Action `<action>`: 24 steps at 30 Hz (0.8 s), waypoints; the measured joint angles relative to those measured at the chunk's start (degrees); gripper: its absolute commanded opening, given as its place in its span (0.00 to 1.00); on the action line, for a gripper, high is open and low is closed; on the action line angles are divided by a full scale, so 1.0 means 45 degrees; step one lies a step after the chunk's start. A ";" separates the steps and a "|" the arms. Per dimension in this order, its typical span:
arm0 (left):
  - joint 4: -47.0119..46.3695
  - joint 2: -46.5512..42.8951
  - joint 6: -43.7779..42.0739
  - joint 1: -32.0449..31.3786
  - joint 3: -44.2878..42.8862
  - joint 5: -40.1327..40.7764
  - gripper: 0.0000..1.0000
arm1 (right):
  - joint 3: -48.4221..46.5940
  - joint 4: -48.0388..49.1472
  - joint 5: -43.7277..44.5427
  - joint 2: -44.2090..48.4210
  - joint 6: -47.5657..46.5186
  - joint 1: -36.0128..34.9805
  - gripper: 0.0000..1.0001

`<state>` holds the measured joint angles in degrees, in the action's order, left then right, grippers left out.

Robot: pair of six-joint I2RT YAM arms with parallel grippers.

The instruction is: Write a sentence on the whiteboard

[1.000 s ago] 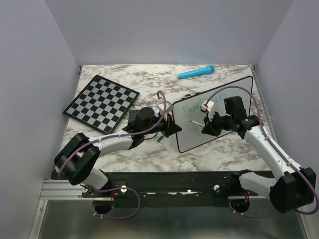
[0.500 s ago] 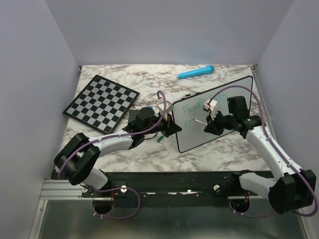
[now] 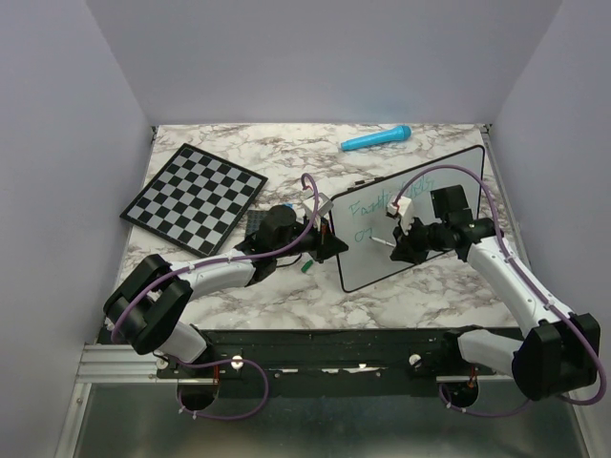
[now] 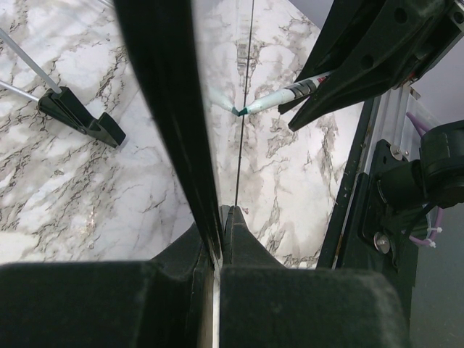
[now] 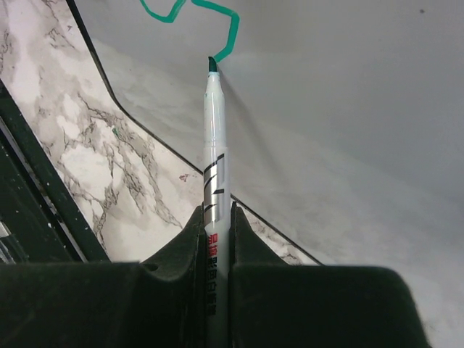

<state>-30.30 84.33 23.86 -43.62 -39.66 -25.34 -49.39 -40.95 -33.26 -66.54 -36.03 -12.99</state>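
Teal strokes of the sentence (image 3: 374, 212) now reach a little further along the second line of the whiteboard (image 3: 377, 269), which stands tilted right of centre. The right gripper (image 3: 397, 245), clamped tight on the marker (image 5: 215, 145), has shifted slightly, with the tip touching the board, so writing looks roughly midway. The left gripper (image 3: 323, 244) stays pinched on the board's left edge. The chessboard (image 3: 194, 197) at far left, the blue pen-like object (image 3: 375, 139) beyond and the small green piece (image 3: 306, 268) obstruct nothing.
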 measured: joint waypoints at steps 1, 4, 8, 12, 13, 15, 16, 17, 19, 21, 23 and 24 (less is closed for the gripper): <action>0.0000 0.0000 0.0000 0.0000 0.0000 0.0000 0.00 | 0.0000 -0.0010 -0.0034 -0.0019 0.0000 0.0000 0.01; 0.0000 0.0005 -0.0005 0.0000 -0.0010 0.0000 0.00 | -0.0015 -0.0049 -0.0170 -0.0121 0.0005 0.0000 0.01; -0.0010 0.0029 0.0000 0.0000 -0.0019 -0.0005 0.00 | -0.0185 -0.0204 -0.0262 -0.0272 0.0019 0.0000 0.01; -0.0015 0.0034 0.0000 0.0000 -0.0024 0.0000 0.00 | -0.0520 -0.0253 -0.0500 -0.0374 0.0102 -0.0015 0.01; -0.0015 0.0039 0.0000 0.0000 -0.0029 0.0000 0.00 | -0.0602 -0.0248 -0.0539 -0.0384 0.0117 -0.0015 0.01; -0.0015 0.0049 -0.0005 0.0000 -0.0044 -0.0005 0.00 | -0.0719 -0.0243 -0.0622 -0.0408 0.0141 -0.0015 0.01; -0.0015 0.0053 0.0000 0.0000 -0.0044 -0.0005 0.00 | -0.0753 -0.0238 -0.0641 -0.0427 0.0151 -0.0015 0.00; -0.0015 0.0053 0.0000 0.0000 -0.0044 -0.0005 0.00 | -0.0772 -0.0243 -0.0656 -0.0442 0.0160 -0.0015 0.00; -0.0015 0.0058 0.0005 0.0000 -0.0044 -0.0005 0.00 | -0.0787 -0.0243 -0.0665 -0.0461 0.0238 -0.0015 0.01; -0.0015 0.0058 0.0005 0.0000 -0.0044 0.0000 0.00 | -0.0787 -0.0248 -0.0661 -0.0457 0.0335 -0.0015 0.01; -0.0019 0.0058 0.0005 0.0000 -0.0044 -0.0005 0.00 | -0.0787 -0.0243 -0.0656 -0.0442 0.0393 -0.0015 0.01; -0.0019 0.0058 0.0005 0.0000 -0.0044 -0.0005 0.00 | -0.0787 -0.0243 -0.0661 -0.0413 0.0437 -0.0010 0.01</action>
<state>-30.39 84.60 23.88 -43.62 -39.86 -25.36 -52.93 -42.04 -36.23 -68.40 -34.06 -13.04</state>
